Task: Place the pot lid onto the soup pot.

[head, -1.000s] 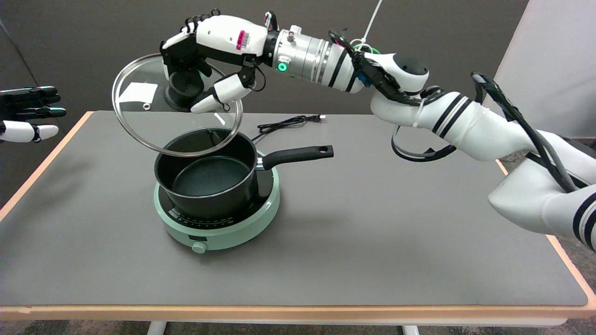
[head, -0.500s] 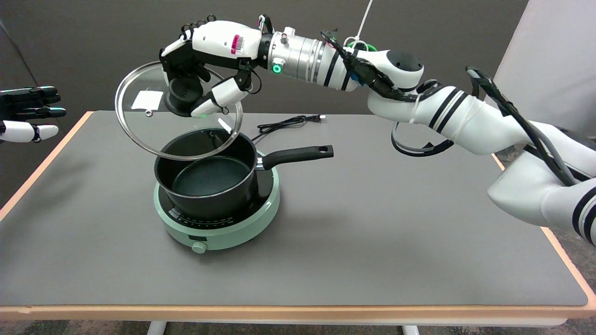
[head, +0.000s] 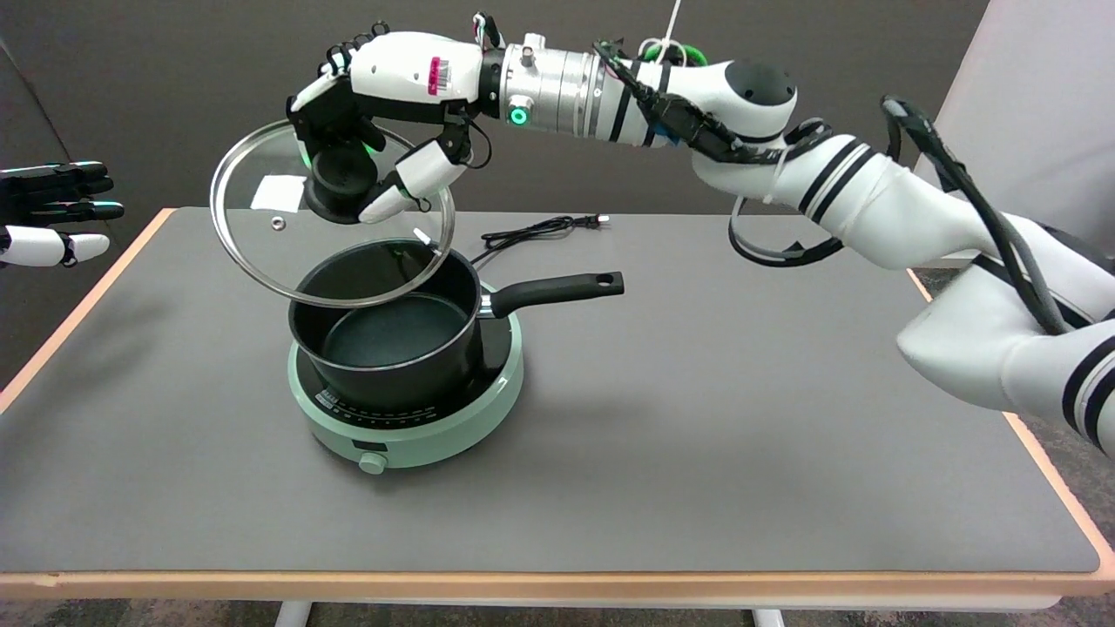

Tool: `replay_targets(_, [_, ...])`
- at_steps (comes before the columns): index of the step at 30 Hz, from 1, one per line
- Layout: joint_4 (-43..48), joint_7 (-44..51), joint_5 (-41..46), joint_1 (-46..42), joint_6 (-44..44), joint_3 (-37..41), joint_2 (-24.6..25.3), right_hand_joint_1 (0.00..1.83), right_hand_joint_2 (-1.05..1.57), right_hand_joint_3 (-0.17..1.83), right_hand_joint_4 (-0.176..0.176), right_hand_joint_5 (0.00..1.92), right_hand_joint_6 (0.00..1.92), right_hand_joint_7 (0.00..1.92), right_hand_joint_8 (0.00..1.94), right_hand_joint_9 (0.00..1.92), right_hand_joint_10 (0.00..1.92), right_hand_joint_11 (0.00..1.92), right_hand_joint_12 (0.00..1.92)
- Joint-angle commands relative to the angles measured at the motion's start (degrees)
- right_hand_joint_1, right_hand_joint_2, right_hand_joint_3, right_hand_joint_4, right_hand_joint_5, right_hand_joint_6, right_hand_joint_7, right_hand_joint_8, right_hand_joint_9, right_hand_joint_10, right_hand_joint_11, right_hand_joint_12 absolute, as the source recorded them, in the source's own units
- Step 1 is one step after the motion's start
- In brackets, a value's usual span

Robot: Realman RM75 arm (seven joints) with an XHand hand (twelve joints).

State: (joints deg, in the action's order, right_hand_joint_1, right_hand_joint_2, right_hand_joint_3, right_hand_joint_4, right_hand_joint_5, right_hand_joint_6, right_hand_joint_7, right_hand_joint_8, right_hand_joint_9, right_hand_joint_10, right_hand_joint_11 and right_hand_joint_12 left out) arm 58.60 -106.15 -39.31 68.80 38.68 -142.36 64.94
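head view: right hand [head: 370, 131] gripping glass pot lid [head: 261, 235] by its half-hidden knob, above soup pot [head: 388, 335]

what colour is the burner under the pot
Mint green, black top; head view shows the burner.

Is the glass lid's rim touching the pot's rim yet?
Cannot tell. In the head view the tilted lid, gripped by the right hand, overlaps the pot rim; no gap or contact shows plainly.
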Motion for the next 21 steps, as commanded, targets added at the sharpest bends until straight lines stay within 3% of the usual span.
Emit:
replay_targets(1, [-11.18,-15.69,-21.34,5.88,19.02,10.59,5.72,1.21,1.17,0.09,-0.124,0.69,1.27,0.92,1.30,0.80,1.69,0.35,1.90])
replay_targets(5, [-21.29,-15.92,-22.60,10.75,24.89,10.06,10.26,1.21,1.16,0.11,-0.123,0.69,1.27,0.92,1.30,0.81,1.71,0.33,1.90])
replay_targets(9, [-32.07,-15.92,-25.93,14.19,29.17,11.94,15.66,1.20,1.24,-0.02,-0.121,0.66,1.31,0.89,1.34,0.71,1.74,0.27,1.85])
replay_targets(11, [-33.94,-15.92,-28.20,14.84,30.52,13.88,16.86,1.21,1.16,0.11,-0.125,0.68,1.29,0.91,1.31,0.79,1.75,0.26,1.92])
replay_targets(21, [-35.86,-15.92,-33.28,16.32,31.37,16.44,18.78,1.20,1.15,0.14,-0.125,0.67,1.31,0.90,1.32,0.76,1.78,0.21,1.92])
